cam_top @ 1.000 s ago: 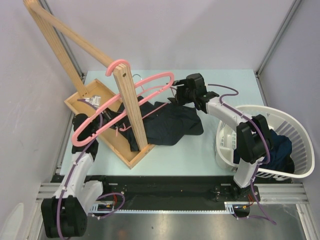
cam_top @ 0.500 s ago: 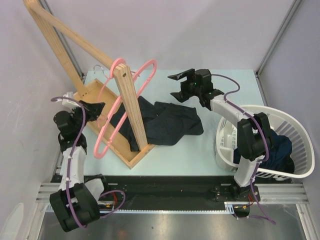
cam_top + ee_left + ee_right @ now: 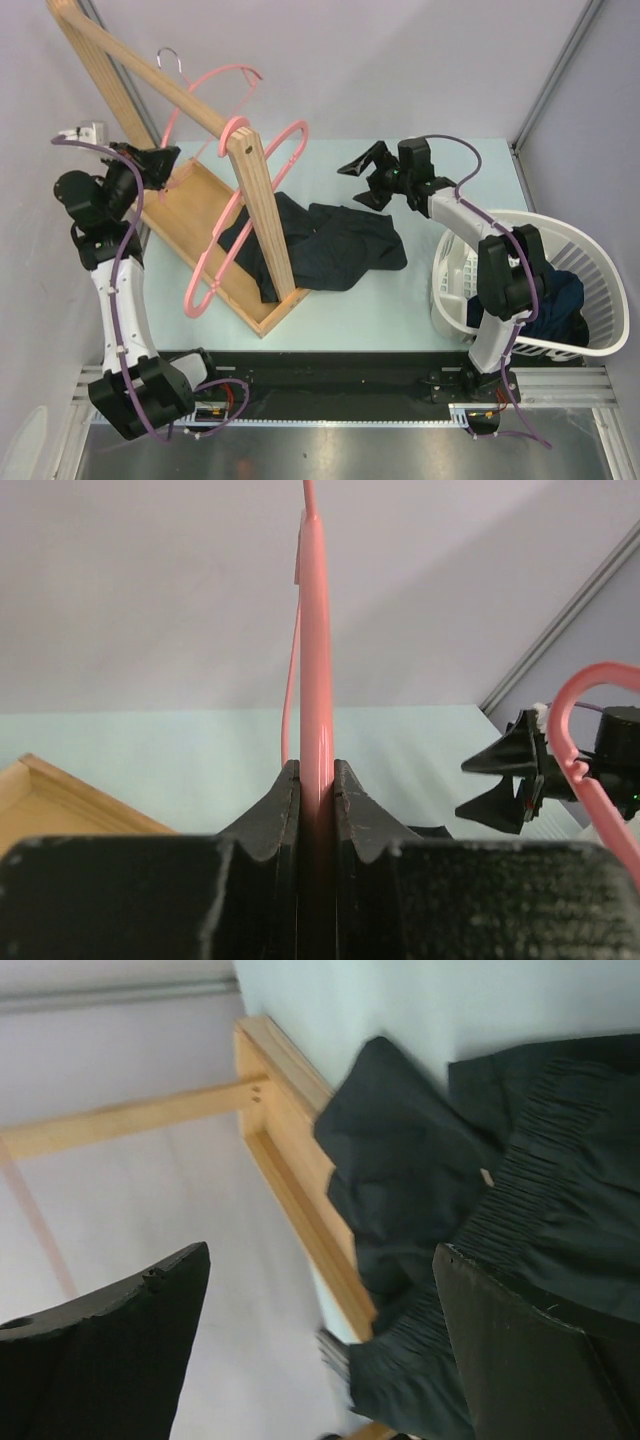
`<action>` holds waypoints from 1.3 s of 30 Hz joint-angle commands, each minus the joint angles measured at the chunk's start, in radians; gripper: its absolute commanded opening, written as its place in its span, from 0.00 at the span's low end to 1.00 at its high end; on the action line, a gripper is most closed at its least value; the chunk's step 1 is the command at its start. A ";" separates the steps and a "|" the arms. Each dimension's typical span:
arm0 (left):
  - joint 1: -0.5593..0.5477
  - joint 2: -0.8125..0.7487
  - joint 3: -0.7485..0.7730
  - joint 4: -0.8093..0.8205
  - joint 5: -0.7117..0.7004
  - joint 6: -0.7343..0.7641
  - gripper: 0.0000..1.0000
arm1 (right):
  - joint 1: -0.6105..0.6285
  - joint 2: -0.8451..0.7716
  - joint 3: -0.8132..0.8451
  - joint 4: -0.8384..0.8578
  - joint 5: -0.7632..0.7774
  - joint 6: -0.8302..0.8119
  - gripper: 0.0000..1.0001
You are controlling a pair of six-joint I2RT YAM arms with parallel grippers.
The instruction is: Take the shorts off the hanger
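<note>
White basket (image 3: 604,345): navy shorts (image 3: 558,298) inside. Blackish-green shorts (image 3: 340,245) lie on worktop (image 3: 400,300), one edge draped into wooden tray (image 3: 212,188). Left gripper (image 3: 316,780) clamps pink hanger (image 3: 318,680). Right gripper (image 3: 362,180) wide, empty.

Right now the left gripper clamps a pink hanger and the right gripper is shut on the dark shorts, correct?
No: the right wrist view shows the right gripper open, not touching the dark shorts. The left gripper does clamp the pink hanger.
</note>
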State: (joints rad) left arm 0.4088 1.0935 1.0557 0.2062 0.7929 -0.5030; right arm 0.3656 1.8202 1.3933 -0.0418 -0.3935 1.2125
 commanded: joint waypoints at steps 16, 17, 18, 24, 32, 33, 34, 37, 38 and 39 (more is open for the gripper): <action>0.039 -0.155 0.072 0.059 0.035 0.027 0.00 | 0.027 -0.188 -0.140 -0.194 -0.122 -0.524 1.00; 0.039 -0.161 0.070 0.065 0.029 0.023 0.00 | 0.027 -0.196 -0.143 -0.191 -0.128 -0.525 1.00; 0.039 -0.161 0.072 0.065 0.022 0.020 0.00 | 0.027 -0.208 -0.145 -0.191 -0.128 -0.525 1.00; 0.038 -0.191 0.050 0.082 0.029 -0.012 0.00 | 0.022 -0.263 -0.178 -0.219 -0.117 -0.553 1.00; 0.033 -0.293 -0.060 0.122 -0.006 -0.028 0.00 | -0.002 -0.337 -0.229 -0.230 -0.130 -0.571 1.00; 0.033 -0.299 -0.071 0.130 -0.012 -0.031 0.00 | -0.002 -0.341 -0.240 -0.230 -0.130 -0.574 1.00; 0.033 -0.308 -0.089 0.139 -0.017 -0.034 0.00 | -0.004 -0.348 -0.244 -0.230 -0.128 -0.573 1.00; 0.032 -0.294 -0.068 0.153 -0.011 -0.060 0.00 | -0.010 -0.361 -0.255 -0.231 -0.128 -0.574 1.00; 0.033 -0.282 -0.059 0.145 -0.009 -0.065 0.00 | -0.013 -0.369 -0.258 -0.231 -0.127 -0.574 1.00; 0.032 -0.276 -0.040 0.148 -0.009 -0.069 0.00 | -0.013 -0.371 -0.261 -0.231 -0.127 -0.574 1.00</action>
State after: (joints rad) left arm 0.4339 0.8169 0.9630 0.2527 0.8284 -0.5335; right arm 0.3607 1.4967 1.1393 -0.2806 -0.5064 0.6567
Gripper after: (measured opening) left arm 0.156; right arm 0.995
